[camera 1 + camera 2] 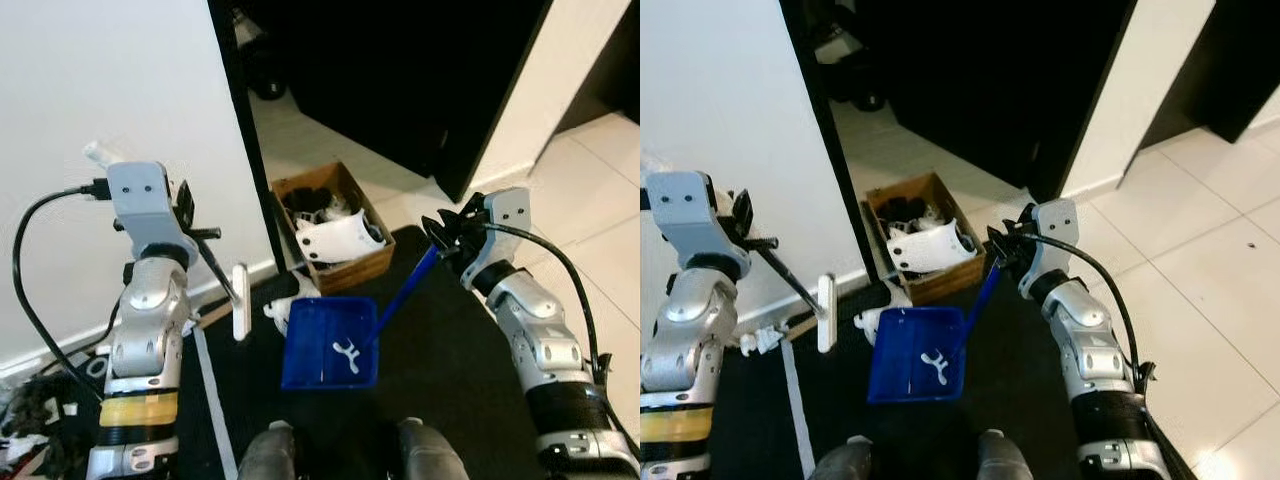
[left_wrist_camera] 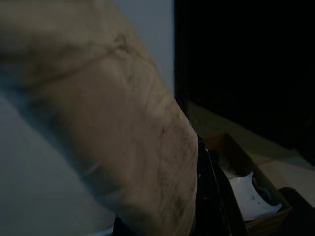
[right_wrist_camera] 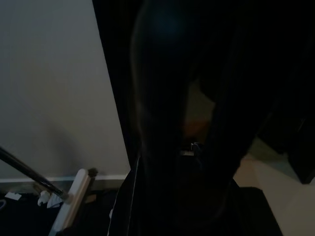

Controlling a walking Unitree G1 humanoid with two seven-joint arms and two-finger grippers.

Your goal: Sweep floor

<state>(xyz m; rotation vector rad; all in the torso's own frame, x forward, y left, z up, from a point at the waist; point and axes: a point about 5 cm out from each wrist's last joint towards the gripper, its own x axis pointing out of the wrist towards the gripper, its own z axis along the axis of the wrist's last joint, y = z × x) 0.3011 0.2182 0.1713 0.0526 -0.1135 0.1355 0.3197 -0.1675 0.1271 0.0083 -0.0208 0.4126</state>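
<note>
- Right hand [image 1: 447, 238] clamped on blue dustpan [image 1: 330, 342] handle.
- Left hand [image 1: 196, 232] clamped on brush [image 1: 239, 301] rod.
- White scrap [image 1: 347, 353] inside dustpan, beside cardboard box [image 1: 335, 228].

My right hand [image 1: 1002, 247] sits near the middle of the view, its black fingers closed round the top of the blue handle [image 1: 980, 296], which slants down toward seven o'clock into the blue dustpan [image 1: 912, 355]. The dustpan lies on the black mat [image 1: 1015, 370], with a small white forked piece [image 1: 934, 365] in it. My left hand [image 1: 745, 230], at nine o'clock, grips a thin black rod that slopes down to a white brush head [image 1: 826, 313], just beside the dustpan's left. At twelve o'clock from the dustpan stands a cardboard box [image 1: 923, 240] holding white and dark parts, against the white wall's [image 1: 730, 110] edge. Pale floor tiles [image 1: 1200, 260] spread toward three o'clock.
</note>
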